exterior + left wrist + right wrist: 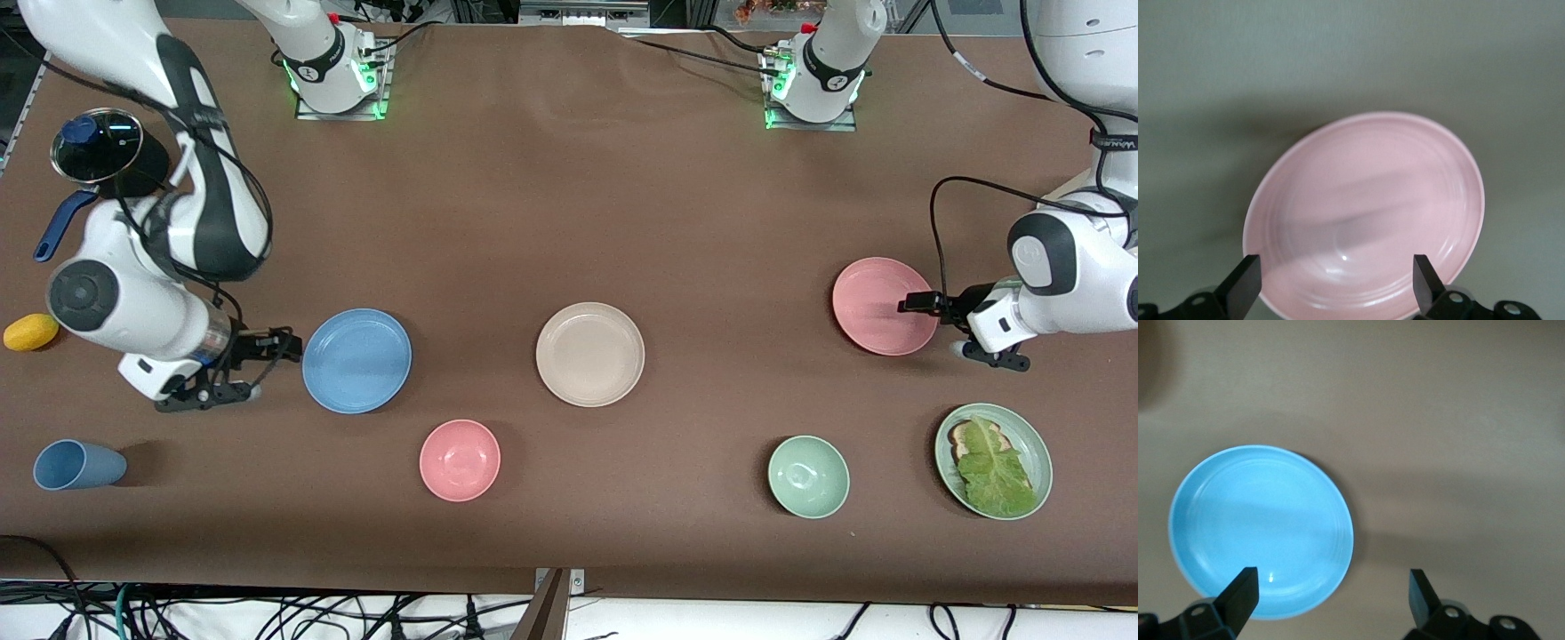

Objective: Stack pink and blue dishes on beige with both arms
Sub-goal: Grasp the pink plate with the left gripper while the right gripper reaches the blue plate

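Left gripper (916, 303) hung wide open at the pink plate (880, 304)'s 3 o'clock edge. Right gripper (283, 348), also released, sat at the blue plate (356, 360)'s 9 o'clock; beige plate (589, 353) lay between them.

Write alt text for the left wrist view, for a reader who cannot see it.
A shallow round pale pink plastic plate lies on the brown table, with the left tool open and one black finger at either side of its near rim.

Table (569, 178) plain brown. Pink plate (876, 298) pale pink; blue plate (357, 360) sky blue; beige plate (589, 354) cream. Bowl (460, 460) pink, second bowl (808, 476) mint. Green plate (1036, 449) mint, lettuce (996, 471) green. Cup (76, 465) blue. Lemon (31, 332) yellow. Arms (213, 196) white, black bands.
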You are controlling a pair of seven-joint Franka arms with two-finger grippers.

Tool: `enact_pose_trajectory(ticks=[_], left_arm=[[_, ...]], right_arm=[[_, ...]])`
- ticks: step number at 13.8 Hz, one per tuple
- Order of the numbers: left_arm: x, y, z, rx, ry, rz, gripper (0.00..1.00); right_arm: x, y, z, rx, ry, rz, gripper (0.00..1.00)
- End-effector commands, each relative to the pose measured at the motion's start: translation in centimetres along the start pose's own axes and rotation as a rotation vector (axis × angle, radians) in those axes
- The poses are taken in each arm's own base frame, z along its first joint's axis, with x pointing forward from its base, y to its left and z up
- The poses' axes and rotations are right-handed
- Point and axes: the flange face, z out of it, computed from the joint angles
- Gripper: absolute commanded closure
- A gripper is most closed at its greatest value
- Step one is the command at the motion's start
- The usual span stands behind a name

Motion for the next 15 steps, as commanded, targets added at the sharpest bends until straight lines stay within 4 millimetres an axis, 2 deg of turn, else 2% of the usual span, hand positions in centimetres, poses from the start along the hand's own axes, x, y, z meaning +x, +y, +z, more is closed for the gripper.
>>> enact_pose_trajectory(ticks=[1,3,6,8,10,11,12,15], left_arm=[[-3.8,0.3,-0.9,-0.035,0.041,0.002,0.00],[-5.2,-0.6,-0.4,-0.028,0.058,0.015,0.00],[-7.3,-3.1,0.8,-0.017,0.083,0.007,0.00],[-8.5,-4.8,1.2,-0.019,0.092,0.001,0.00],[-8.7,-5.5,2.1,-0.043,0.096,-0.027,0.00],[-8.7,-5.6,2.8,-0.064,0.102,-0.049,0.00],[-8.6,-5.6,3.4,-0.088,0.115,-0.074,0.00],[-8.2,-6.1,5.2,-0.121,0.141,-0.137,0.00]], right_arm=[[-0.1,0.0,2.1,-0.002,0.016,0.008,0.01],[-1.3,0.0,4.6,-0.003,0.045,0.010,0.01],[-4.3,0.0,9.1,-0.008,0.105,0.015,0.01],[-5.5,0.1,10.7,-0.010,0.123,0.019,0.01],[-5.8,0.1,11.0,-0.008,0.116,0.022,0.02],[-5.8,0.1,11.0,-0.007,0.114,0.023,0.06],[-5.8,0.1,11.0,-0.007,0.111,0.023,0.13],[-5.9,0.1,11.3,-0.007,0.105,0.023,0.47]])
